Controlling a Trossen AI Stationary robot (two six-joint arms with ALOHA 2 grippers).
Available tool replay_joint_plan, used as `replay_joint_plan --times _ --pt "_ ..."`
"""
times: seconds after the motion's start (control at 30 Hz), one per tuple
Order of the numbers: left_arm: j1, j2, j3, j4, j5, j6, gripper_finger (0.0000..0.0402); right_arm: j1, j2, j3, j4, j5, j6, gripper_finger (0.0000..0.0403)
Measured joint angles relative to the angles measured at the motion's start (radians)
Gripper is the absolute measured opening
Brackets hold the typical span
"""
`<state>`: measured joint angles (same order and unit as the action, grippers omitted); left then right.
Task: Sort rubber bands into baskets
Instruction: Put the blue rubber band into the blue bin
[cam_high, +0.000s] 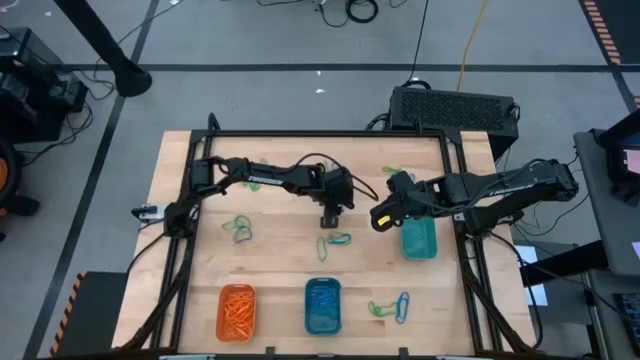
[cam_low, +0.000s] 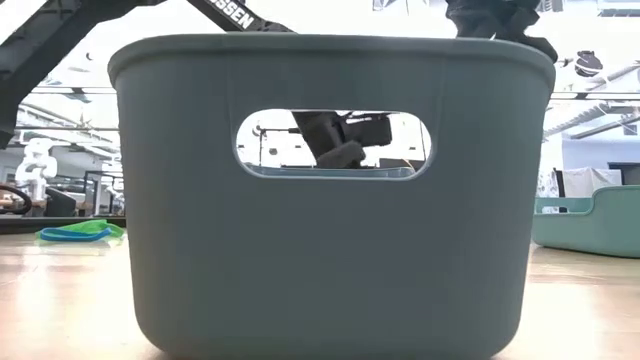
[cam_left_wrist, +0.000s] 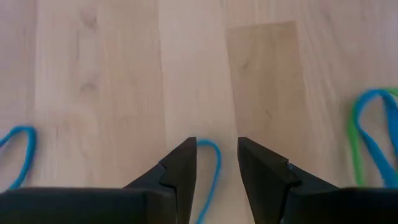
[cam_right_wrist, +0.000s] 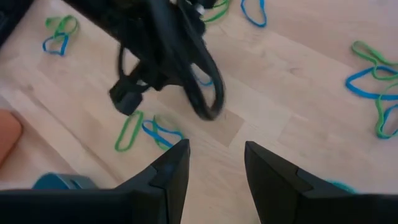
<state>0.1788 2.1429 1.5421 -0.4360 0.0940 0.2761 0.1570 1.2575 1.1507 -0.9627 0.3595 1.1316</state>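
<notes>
Left wrist view: left hand (cam_left_wrist: 216, 163) was held narrowly parted, empty, over a blue rubber band (cam_left_wrist: 213, 163) on the desk (cam_left_wrist: 124, 74); right hand (cam_right_wrist: 216, 163) parted, empty, near the teal basket (cam_high: 419, 240).

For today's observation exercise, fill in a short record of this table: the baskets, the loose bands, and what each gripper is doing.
orange basket: near edge, holds orange bands
blue basket: near edge, holds blue bands
teal basket: right side
loose rubber bands: blue and green, scattered on the table
left gripper: open, low over a blue band
right gripper: open, above the table, empty
</notes>
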Motion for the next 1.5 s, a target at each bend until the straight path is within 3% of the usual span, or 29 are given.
replay_joint_plan --times 0.4,0.63,0.8,1.13,1.5 --pt "-0.004 0.079 0.005 -0.029 -0.026 -0.138 0.0119 0.001 0.0 -0.001 -0.016 -0.026 -0.09 0.0146" --pt "-0.011 0.075 0.007 -0.04 -0.04 -0.149 0.0016 0.001 0.0 -0.001 -0.015 -0.026 -0.115 0.0146" --pt "-0.018 0.074 0.05 -0.087 -0.048 -0.193 0.0004 0.002 0.0 -0.001 -0.015 -0.026 -0.145 0.0146" --pt "-0.07 -0.111 0.065 -0.229 -0.003 -0.314 0.0001 0.038 0.0 -0.001 -0.045 -0.023 -0.207 0.0146" --pt "-0.281 -0.226 0.064 -0.317 0.064 -0.445 0.0001 0.057 -0.001 -0.001 -0.042 -0.021 -0.345 0.0146"
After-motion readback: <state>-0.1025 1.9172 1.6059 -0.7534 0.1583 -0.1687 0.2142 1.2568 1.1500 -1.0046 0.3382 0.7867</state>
